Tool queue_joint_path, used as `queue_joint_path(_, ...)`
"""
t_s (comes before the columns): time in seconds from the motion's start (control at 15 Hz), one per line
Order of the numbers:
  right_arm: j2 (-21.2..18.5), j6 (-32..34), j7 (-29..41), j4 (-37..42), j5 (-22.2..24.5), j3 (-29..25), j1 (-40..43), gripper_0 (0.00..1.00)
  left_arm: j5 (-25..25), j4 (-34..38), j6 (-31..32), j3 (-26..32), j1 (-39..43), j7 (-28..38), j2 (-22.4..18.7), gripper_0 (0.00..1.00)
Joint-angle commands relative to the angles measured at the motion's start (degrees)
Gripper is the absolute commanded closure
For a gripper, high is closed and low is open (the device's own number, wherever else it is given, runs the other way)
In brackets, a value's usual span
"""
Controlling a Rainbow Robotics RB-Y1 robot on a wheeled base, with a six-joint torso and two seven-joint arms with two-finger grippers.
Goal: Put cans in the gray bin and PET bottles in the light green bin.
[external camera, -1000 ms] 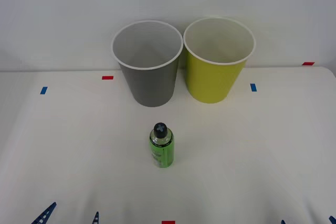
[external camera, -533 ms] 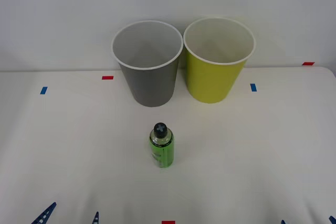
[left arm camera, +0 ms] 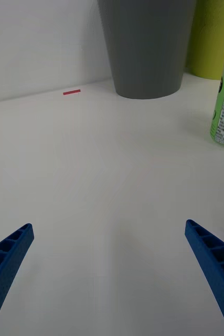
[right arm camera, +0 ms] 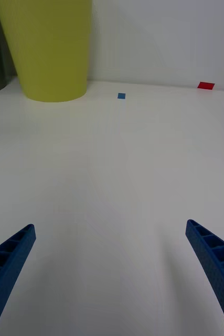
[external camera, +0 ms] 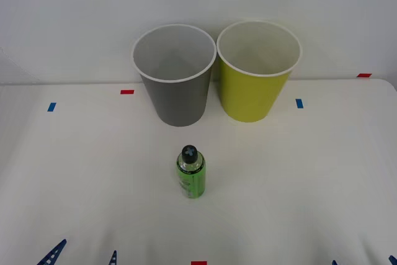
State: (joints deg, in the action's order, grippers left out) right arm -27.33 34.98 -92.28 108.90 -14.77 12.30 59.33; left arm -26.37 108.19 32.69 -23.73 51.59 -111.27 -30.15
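**Bottle upright on the table, both grippers low and spread**

I see the white table (external camera: 310, 184) carrying the round tapered dark gray bin (external camera: 175, 79) and, just beside it on its right, the yellow-green bin (external camera: 255, 74), both upright at the far edge. Nearer me stands the small translucent green bottle (external camera: 191, 172), black cap up, apart from both. My left gripper (left arm camera: 109, 252) and right gripper (right arm camera: 110, 252) hover near the table's near edge, fingers spread wide, holding nothing.

Dark gray bin (external camera: 180, 94) with white rim; yellow-green bin (external camera: 253, 91), white-rimmed too. Translucent green bottle (external camera: 191, 175), black cap, green label. White desk (external camera: 310, 178) with red and blue tape marks. Blue ribbed claw fingers (left arm camera: 7, 257).
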Motion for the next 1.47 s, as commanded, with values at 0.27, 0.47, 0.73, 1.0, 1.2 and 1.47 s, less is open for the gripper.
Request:
queue_joint_path(0.27, 0.0, 0.0, 0.0, 0.0, 0.0, 0.0, 0.0, 0.00, 0.0, 0.0, 0.0, 0.0, 0.0, 0.0, 0.0, 0.00)
queue_joint_path(0.47, 0.0, 0.0, 0.0, 0.0, 0.0, 0.0, 0.0, 0.00, 0.4, -4.0, 1.2, -1.0, -3.1, 0.1, -0.3, 0.00)
queue_joint_path(0.73, 0.0, 0.0, 0.0, 0.0, 0.0, 0.0, 0.0, 0.00, 4.1, -2.9, 1.3, -0.7, -6.1, 0.4, -4.5, 0.00)
queue_joint_path(1.0, 0.0, 0.0, 0.0, 0.0, 0.0, 0.0, 0.0, 0.00, 4.0, -2.9, 1.3, -0.6, -8.7, 3.0, -9.4, 0.00)
queue_joint_path(1.2, 0.0, 0.0, 0.0, 0.0, 0.0, 0.0, 0.0, 0.00, 5.7, -2.9, 1.3, 0.2, -10.1, 10.6, -10.7, 0.00)
queue_joint_path(1.47, 0.0, 0.0, 0.0, 0.0, 0.0, 0.0, 0.0, 0.00, 17.3, -2.9, 3.6, 4.4, -11.4, 18.9, -12.1, 0.00)
